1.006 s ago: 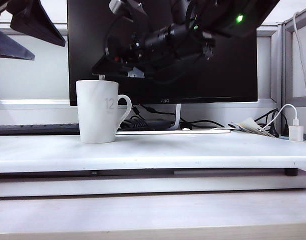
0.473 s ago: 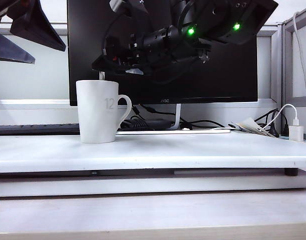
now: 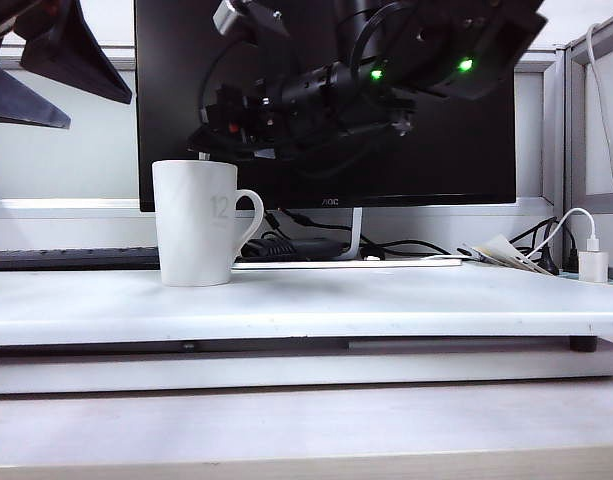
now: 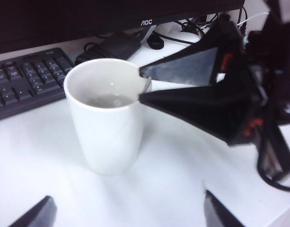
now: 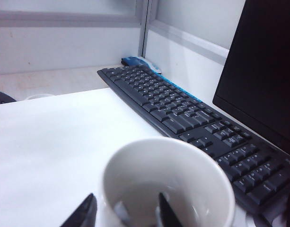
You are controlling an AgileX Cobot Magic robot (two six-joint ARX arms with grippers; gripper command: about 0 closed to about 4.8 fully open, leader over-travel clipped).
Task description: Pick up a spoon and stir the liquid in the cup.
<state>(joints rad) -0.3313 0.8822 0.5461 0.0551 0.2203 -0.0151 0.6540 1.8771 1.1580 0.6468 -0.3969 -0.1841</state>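
Both arms are black, the right tool [image 4: 144,84] with wedge-shaped fingers, red accents, black cables and green lights.

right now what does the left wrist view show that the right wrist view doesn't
Only the left wrist view shows the right end effector from outside, its fingers at the white mug's rim around a thin silvery spoon handle, and the clear liquid. Only the right wrist view shows a blue object past the keyboard. Both share mug, keyboard, monitor.
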